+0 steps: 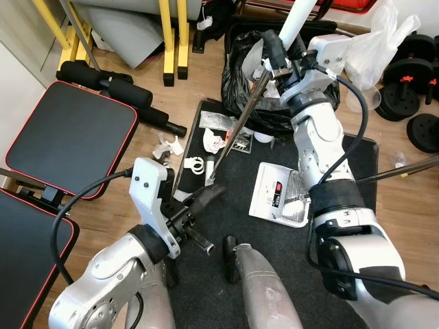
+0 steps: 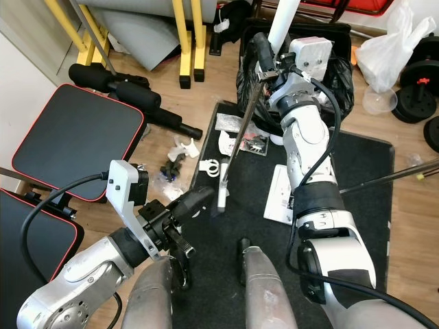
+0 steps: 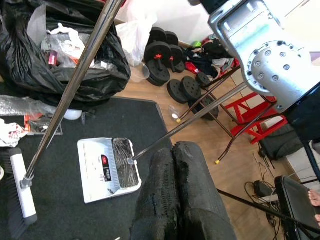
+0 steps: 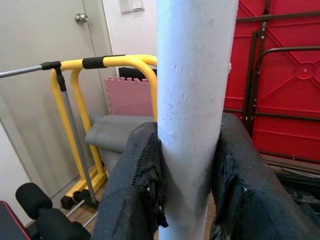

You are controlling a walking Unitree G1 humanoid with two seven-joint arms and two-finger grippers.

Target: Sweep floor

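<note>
right jaws (image 4: 187,165) clamp broom handle (image 4: 192,100); left apparently closed.

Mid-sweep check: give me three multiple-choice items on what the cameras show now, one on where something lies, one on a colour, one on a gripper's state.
1. Where does the dustpan lie?
A. on the dark mat
B. on the bench pad
C. inside the rubbish bag

2. What colour is the bag holding the rubbish?
A. blue
B. black
C. yellow

3. What is the right gripper doing?
A. hanging open
B. shut on nothing
C. clamped on the broom handle

Answers: 1 A, the white pan sits flat on the mat beside the right arm. 2 B, the plastic is glossy black. 3 C, both fingers press the broom handle between them.
</note>
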